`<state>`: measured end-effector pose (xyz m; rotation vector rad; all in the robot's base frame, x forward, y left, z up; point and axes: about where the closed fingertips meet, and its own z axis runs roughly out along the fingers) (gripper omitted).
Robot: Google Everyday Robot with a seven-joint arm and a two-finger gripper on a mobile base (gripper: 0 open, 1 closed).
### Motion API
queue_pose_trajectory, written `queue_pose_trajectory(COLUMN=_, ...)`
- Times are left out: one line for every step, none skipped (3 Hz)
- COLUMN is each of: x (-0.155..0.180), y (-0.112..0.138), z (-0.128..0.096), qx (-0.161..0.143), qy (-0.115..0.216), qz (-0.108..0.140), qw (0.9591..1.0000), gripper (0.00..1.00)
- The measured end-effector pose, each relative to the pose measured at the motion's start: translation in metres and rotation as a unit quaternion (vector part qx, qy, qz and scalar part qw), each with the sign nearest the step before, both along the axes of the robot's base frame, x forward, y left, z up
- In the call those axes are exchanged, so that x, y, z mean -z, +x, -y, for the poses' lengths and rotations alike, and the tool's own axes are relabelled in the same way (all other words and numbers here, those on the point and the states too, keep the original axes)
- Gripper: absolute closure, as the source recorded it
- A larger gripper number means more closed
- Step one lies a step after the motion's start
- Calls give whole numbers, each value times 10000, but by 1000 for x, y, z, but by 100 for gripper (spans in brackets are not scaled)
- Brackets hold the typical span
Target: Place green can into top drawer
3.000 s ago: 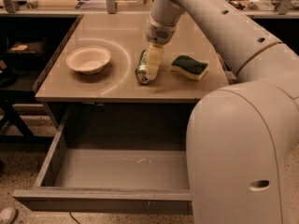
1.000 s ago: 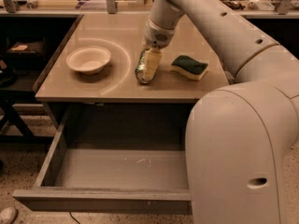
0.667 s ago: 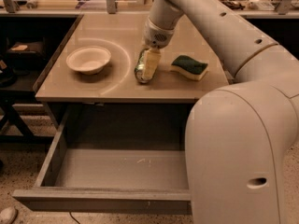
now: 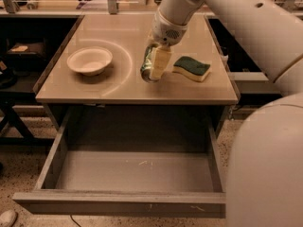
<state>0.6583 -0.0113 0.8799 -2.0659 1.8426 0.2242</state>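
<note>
Gripper (image 4: 153,64) has just clamped on the tilted green can (image 4: 146,66) at frame centre, barely moved from a moment ago; carrying it to the open top drawer (image 4: 132,171), lower frame, has hardly begun.

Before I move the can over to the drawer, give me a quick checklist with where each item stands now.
1. Hand shut on the green can, above the counter: ok.
2. Can lifted clear of the counter: cannot tell; it is tilted, with its lower end near the surface.
3. Top drawer open below the counter's front edge: ok.
4. Room inside the drawer: ok, only small specks show.
5. Bowl and sponge apart from the can: ok.
</note>
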Motion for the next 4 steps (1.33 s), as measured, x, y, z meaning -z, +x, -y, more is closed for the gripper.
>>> queue_pose_trajectory(x=1, y=-39, z=10, qx=39, qy=177, qz=-85, qw=9998, gripper=100)
queue_pose_trajectory(x=1, y=-39, z=10, qx=39, qy=177, qz=-85, qw=9998, gripper=100)
queue_pose_trajectory(x=8, y=-56, z=7, qx=92, qy=209, qz=-163, qw=9996, gripper=100)
queue_pose_trajectory(x=18, y=-94, z=-2, qx=292, qy=394, qz=-287, qw=9984, gripper=100)
